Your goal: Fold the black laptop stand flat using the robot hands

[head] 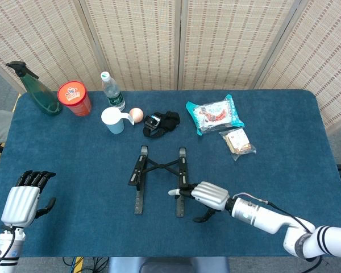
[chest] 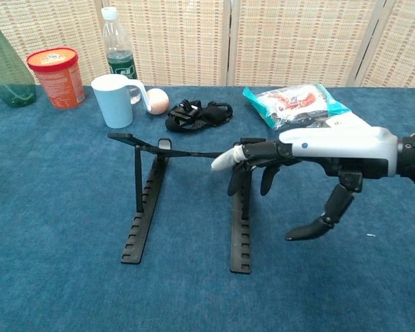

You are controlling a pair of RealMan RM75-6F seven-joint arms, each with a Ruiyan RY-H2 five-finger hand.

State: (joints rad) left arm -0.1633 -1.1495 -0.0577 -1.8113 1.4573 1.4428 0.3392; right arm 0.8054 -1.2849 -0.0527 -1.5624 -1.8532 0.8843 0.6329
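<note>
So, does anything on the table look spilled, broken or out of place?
Nothing stands out. The black laptop stand sits upright and still unfolded, the white mug and water bottle stand upright, and no spill shows. The right hand hovers by the stand's right rail.
</note>
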